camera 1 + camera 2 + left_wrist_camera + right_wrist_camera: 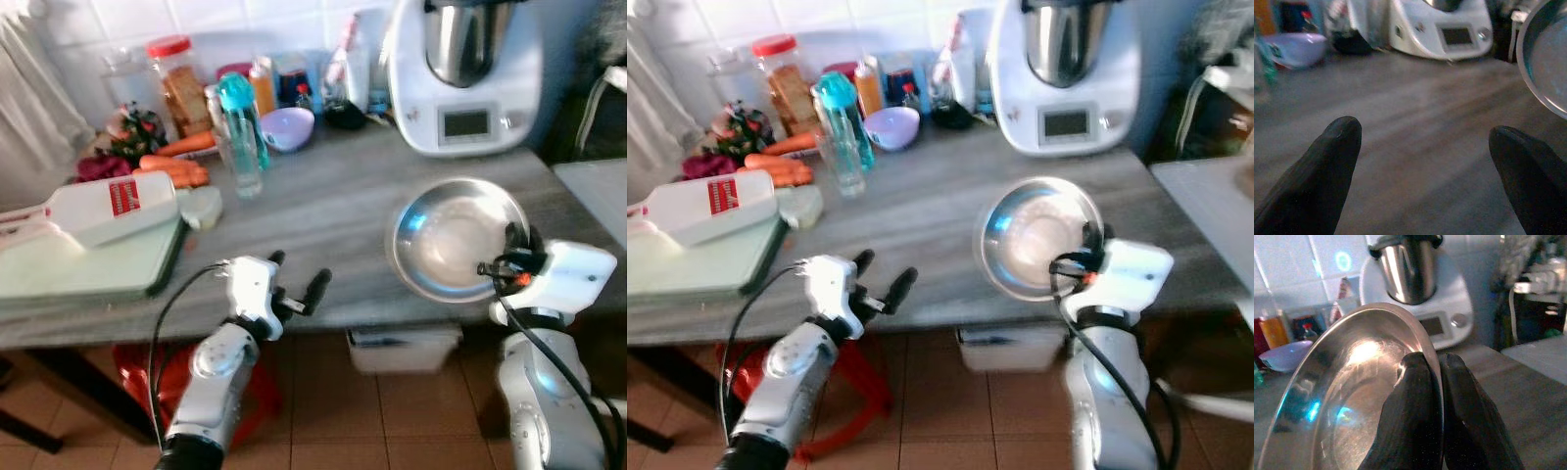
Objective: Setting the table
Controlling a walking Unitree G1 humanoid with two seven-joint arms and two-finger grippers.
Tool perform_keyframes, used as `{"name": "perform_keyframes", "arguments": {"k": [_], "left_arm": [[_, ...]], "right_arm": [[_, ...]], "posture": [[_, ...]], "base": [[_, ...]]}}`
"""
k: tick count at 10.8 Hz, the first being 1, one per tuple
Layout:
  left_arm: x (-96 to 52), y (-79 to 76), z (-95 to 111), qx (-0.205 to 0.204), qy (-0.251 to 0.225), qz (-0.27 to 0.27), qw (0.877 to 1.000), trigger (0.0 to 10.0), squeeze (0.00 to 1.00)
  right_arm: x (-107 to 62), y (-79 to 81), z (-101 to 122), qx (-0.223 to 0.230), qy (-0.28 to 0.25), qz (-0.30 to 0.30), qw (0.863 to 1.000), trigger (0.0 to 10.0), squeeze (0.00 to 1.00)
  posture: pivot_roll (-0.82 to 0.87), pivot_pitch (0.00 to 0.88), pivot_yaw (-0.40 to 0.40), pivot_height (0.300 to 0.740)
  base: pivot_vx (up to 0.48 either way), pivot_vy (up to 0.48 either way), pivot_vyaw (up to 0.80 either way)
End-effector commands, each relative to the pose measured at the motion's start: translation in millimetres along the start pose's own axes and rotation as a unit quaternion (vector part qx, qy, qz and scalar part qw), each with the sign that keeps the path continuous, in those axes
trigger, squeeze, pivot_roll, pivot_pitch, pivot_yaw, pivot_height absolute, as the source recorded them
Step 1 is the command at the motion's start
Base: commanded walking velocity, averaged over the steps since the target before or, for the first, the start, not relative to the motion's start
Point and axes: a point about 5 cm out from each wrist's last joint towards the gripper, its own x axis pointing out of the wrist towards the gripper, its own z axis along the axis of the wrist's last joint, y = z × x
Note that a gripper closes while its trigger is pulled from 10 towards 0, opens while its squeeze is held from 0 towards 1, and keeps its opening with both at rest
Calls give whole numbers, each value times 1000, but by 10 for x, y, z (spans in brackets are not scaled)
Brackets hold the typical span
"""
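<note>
A shiny steel plate (451, 240) is held tilted above the front right of the grey counter (323, 211). My right gripper (519, 250) is shut on the plate's near rim; in the right wrist view the two black fingers (1415, 416) pinch the rim of the plate (1352, 396). My left gripper (294, 284) hovers open at the counter's front edge, left of the plate, with nothing between its fingers (1327, 161). The plate's edge (1542, 58) shows in the left wrist view too.
A white kitchen machine (465, 73) stands at the back right. A lilac bowl (287, 127), a teal bottle (243, 117), jars and carrots (176, 166) line the back. A white bottle (98, 211) lies on a green board (88, 259) at left. Tiled floor lies below.
</note>
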Motion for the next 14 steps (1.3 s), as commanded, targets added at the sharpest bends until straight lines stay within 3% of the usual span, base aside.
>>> {"name": "perform_keyframes", "arguments": {"k": [1, 6, 9, 12, 14], "left_arm": [[-103, 144, -10, 12, 11, 23, 1000, 10000, 0], [-290, 197, -27, 59, 16, -13, 998, 10000, 0], [-421, 296, -69, 75, 33, 0, 997, 10000, 0], [-542, 331, -104, 89, 44, -11, 995, 10000, 0], [-573, 316, -66, 91, 31, -26, 995, 10000, 0]], "right_arm": [[12, 118, 35, 18, -10, 16, 1000, 10000, 0], [170, 57, -28, 38, -5, -6, 999, 10000, 0], [363, 231, -250, 49, 39, 22, 998, 10000, 0], [516, 365, -488, 120, 97, 15, 988, 10000, 0], [589, 491, -552, 131, 113, 24, 985, 10000, 0]], "posture": [[-10, 0, 95, 740], [4, 0, 102, 740], [20, 0, 100, 740], [52, 0, 87, 740], [69, 0, 83, 740]], "base": [[0, 0, 0], [0, 0, 0], [0, 0, 0], [0, 0, 0], [0, 0, 0]]}}
